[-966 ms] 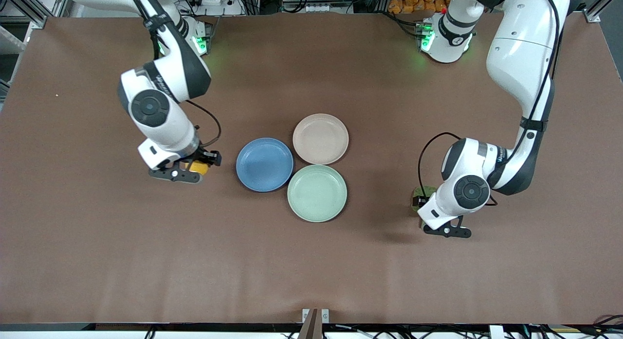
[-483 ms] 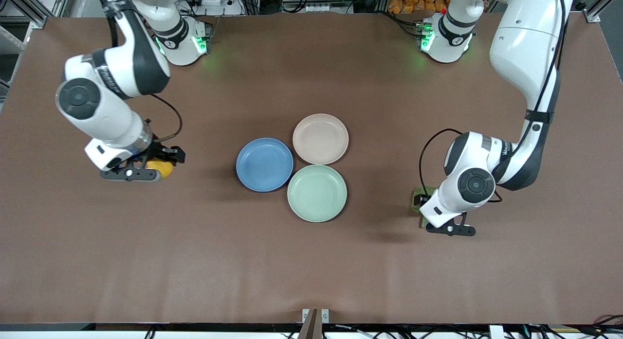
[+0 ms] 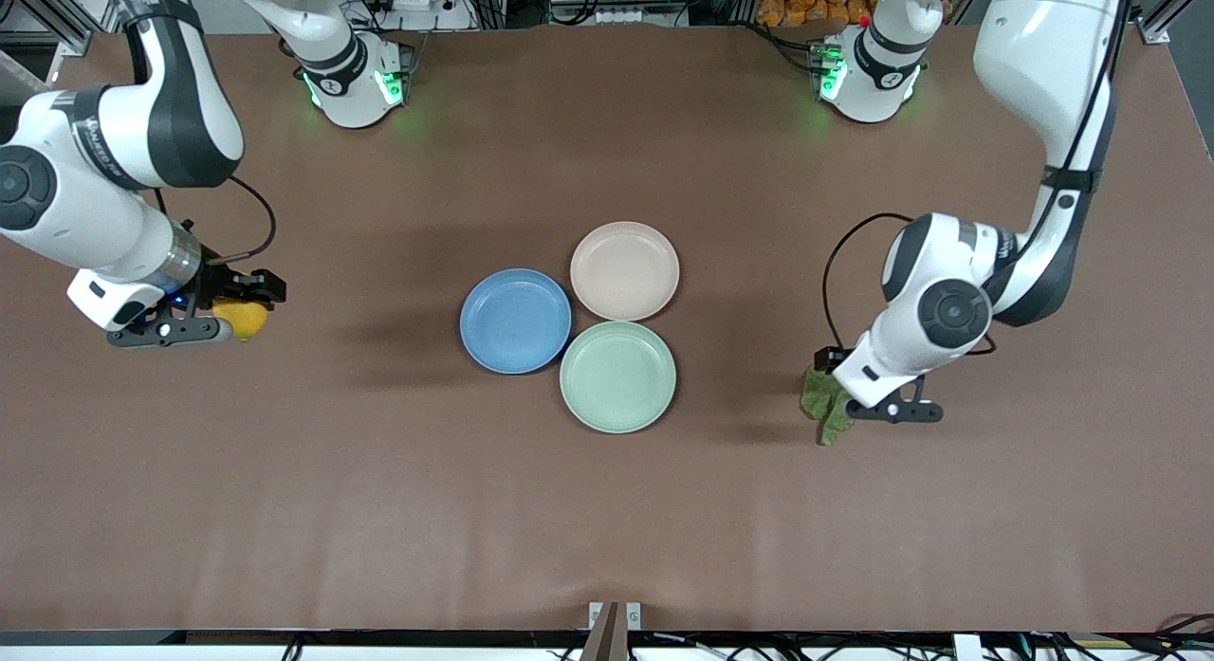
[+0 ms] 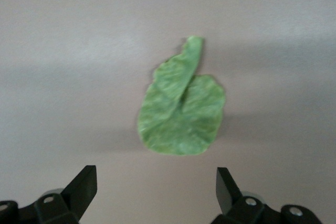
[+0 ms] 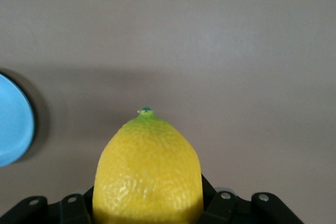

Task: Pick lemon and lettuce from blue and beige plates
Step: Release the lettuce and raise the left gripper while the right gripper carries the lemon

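My right gripper (image 3: 230,316) is shut on the yellow lemon (image 3: 243,319) and holds it above the bare table, toward the right arm's end. In the right wrist view the lemon (image 5: 149,174) fills the space between the fingers of my right gripper (image 5: 149,205). The crinkled green lettuce (image 3: 827,401) lies flat on the table toward the left arm's end. My left gripper (image 3: 842,381) is open and empty just above it. In the left wrist view the lettuce (image 4: 181,114) lies ahead of the spread fingertips of my left gripper (image 4: 156,182). The blue plate (image 3: 515,321) and the beige plate (image 3: 625,270) are empty.
An empty mint-green plate (image 3: 617,376) touches both other plates and lies nearest the front camera. The blue plate's rim (image 5: 13,124) shows at the edge of the right wrist view. Brown table mat lies around all three plates.
My right arm has carried the lemon away from the blue plate toward its own end of the table. My left gripper has pulled up off the lettuce, which now shows more.
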### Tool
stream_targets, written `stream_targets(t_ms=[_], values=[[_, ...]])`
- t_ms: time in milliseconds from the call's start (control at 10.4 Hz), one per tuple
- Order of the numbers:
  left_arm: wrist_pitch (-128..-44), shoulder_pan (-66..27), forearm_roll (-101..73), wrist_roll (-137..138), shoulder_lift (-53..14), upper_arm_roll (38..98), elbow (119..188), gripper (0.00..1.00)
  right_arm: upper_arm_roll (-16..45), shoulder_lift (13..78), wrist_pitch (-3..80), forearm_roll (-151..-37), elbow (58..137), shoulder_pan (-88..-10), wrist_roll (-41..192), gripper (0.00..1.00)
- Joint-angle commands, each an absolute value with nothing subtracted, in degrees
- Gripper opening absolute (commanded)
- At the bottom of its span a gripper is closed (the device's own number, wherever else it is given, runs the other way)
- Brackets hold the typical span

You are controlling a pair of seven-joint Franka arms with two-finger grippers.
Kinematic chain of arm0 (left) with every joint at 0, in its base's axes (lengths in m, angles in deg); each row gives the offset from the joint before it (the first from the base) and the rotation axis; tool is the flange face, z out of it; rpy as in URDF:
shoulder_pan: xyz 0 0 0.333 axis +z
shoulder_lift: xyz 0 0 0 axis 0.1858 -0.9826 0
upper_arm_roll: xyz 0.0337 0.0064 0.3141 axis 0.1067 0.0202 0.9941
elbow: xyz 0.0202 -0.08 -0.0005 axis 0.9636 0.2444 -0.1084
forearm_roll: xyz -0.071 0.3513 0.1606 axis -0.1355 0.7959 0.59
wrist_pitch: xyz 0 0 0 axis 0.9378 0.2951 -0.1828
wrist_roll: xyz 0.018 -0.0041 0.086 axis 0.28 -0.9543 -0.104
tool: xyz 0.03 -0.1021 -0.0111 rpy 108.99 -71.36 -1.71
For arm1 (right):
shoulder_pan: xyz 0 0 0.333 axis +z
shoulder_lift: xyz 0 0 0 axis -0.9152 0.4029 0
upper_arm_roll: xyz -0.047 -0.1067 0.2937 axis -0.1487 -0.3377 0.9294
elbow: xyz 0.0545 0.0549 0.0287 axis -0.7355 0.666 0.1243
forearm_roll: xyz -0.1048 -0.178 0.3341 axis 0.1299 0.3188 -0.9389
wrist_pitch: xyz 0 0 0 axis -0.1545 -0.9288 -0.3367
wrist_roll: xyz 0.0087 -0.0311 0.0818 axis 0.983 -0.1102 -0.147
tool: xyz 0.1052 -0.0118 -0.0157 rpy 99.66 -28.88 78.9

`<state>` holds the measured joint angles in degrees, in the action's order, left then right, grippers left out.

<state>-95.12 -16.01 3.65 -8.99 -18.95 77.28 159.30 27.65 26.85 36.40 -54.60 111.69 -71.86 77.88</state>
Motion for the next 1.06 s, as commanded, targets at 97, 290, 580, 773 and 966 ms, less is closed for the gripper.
stream_targets(t_ms=[97,290,580,773,966], values=[[-98.22,-9.93,2.45,-9.07,-9.78,73.59,169.62,1.00,26.46,24.47,43.97,-56.06,120.08,-73.36,74.18,0.20],[-98.22,-9.31,2.37,-8.98,-7.23,73.23,171.74,1.00,25.59,24.73,53.96,-56.06,126.57,-73.97,72.34,0.20],[-97.34,-9.48,0.17,-8.46,-3.71,72.71,172.19,1.00,25.23,26.30,58.94,-56.06,129.24,-74.76,71.45,0.20],[-96.81,-9.22,0.17,-6.71,0.32,72.00,174.81,1.00,25.23,28.06,67.60,-56.06,133.53,-75.20,71.27,0.19],[-96.72,-9.22,-0.01,-6.44,2.54,71.91,175.80,1.00,25.23,30.26,69.57,-56.06,133.82,-75.20,71.27,0.19]])
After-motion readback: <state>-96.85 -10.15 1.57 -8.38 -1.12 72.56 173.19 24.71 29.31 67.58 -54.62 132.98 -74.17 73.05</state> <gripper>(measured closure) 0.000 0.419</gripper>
